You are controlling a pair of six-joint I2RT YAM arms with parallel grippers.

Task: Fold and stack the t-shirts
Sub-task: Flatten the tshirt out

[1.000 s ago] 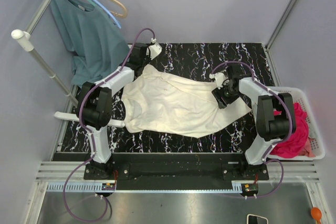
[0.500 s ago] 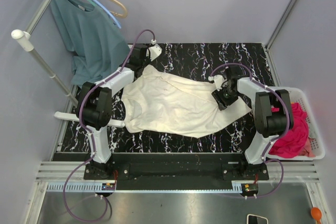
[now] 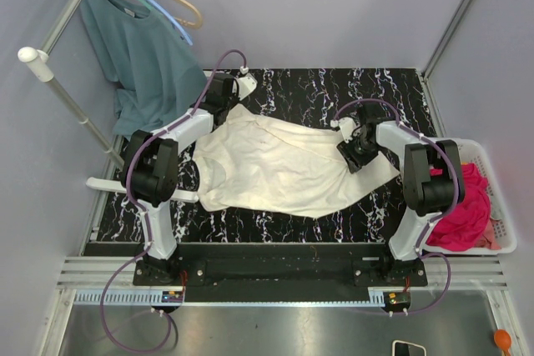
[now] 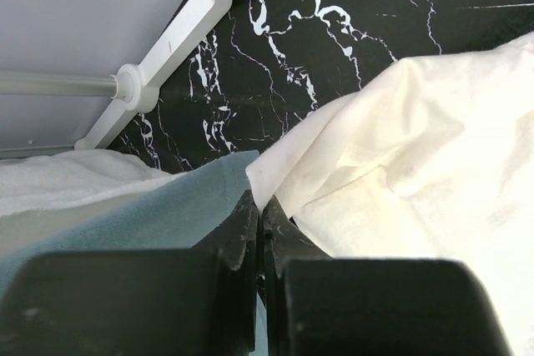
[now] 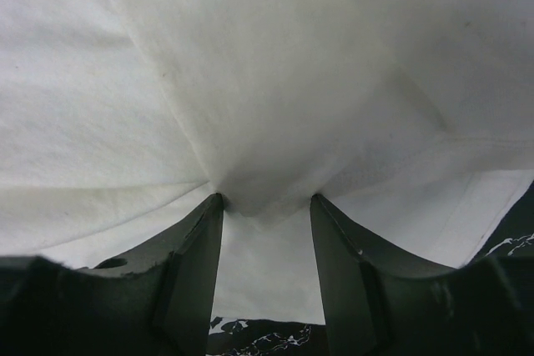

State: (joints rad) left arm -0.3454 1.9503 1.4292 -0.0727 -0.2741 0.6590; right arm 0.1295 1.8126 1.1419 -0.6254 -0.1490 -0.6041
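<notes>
Cream tee (image 3: 284,168) lay spread on the tabletop (image 3: 334,85), its long axis running far-left to near-right. Left pincer (image 4: 261,206) was closed, seemingly pinching its far-left corner. Right pincer (image 5: 265,206) stood part-open astride a fold.

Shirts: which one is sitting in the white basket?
The bright pink t-shirt, bunched in the basket on the right. The cream t-shirt lies spread on the table, and the teal shirt hangs from the rack.
</notes>
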